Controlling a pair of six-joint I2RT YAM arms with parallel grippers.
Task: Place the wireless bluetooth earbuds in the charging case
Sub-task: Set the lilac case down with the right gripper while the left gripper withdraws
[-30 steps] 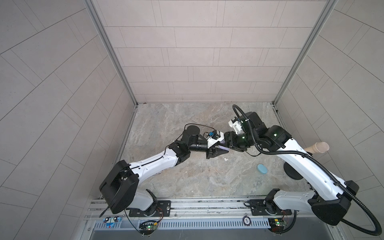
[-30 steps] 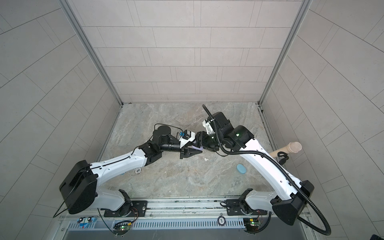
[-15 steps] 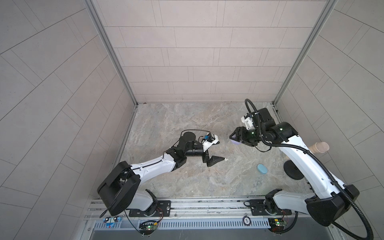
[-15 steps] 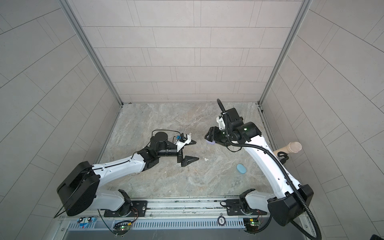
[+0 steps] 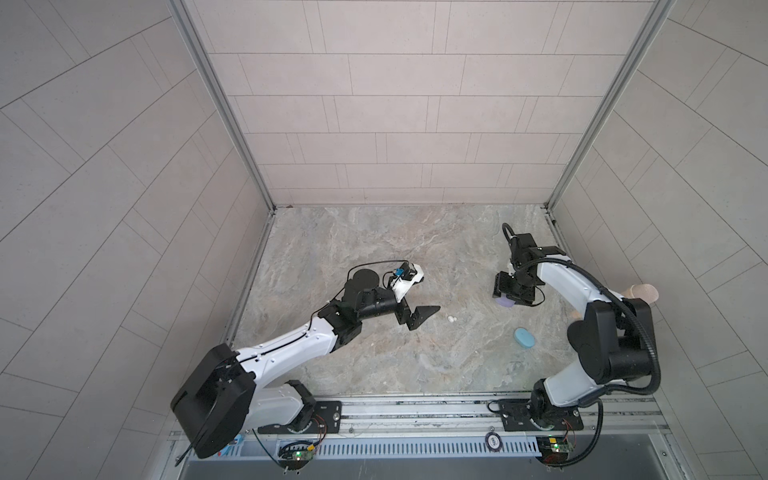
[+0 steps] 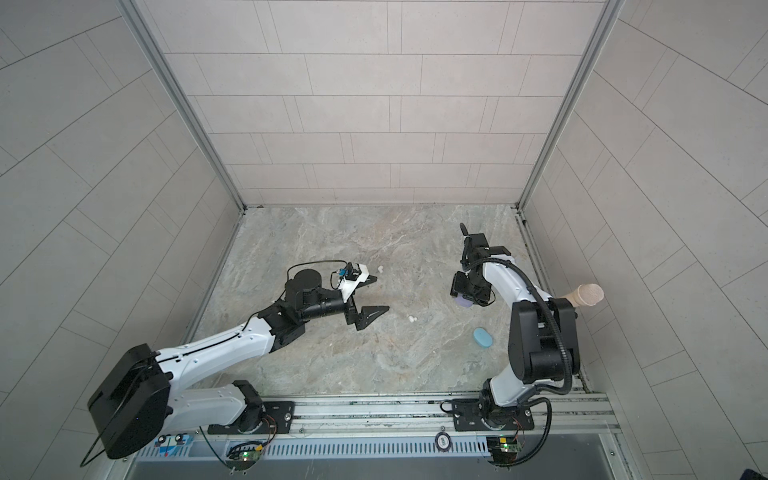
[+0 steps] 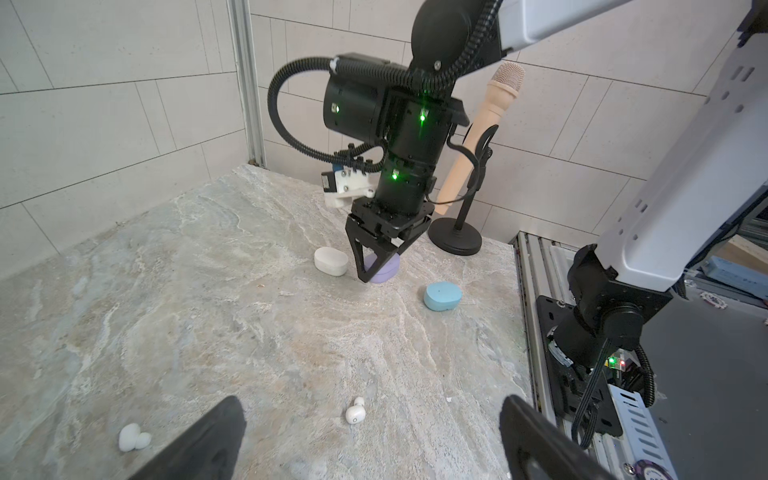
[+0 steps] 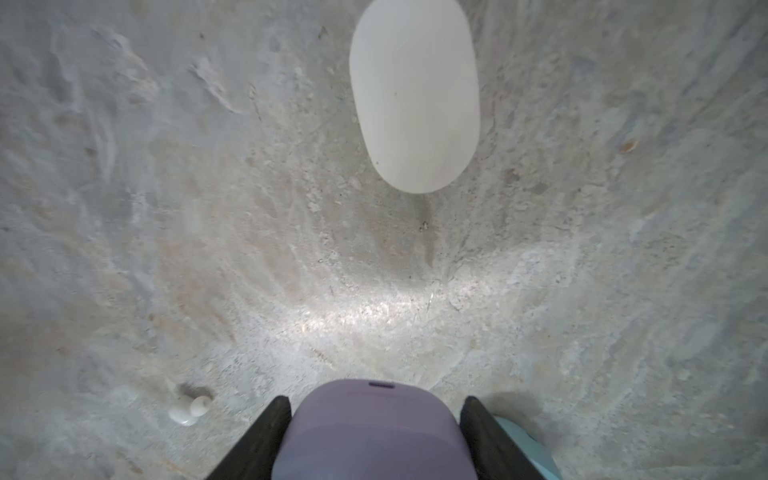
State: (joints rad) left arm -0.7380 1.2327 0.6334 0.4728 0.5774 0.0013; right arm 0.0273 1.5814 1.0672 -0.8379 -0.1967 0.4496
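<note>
Evidently mostly done, I judge: my left gripper hangs wide open and empty, with one tiny white plastic earbud and a second white earbud loose nearby. Rightward sit the closed white oval case, my right gripper clamping the closed lilac oval case, and the closed light-blue oval case. No legible writing.

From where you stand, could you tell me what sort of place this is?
Likely a robot test cell: tiled enclosure walls, two arms bolted to a rail, a microphone on a stand.
</note>
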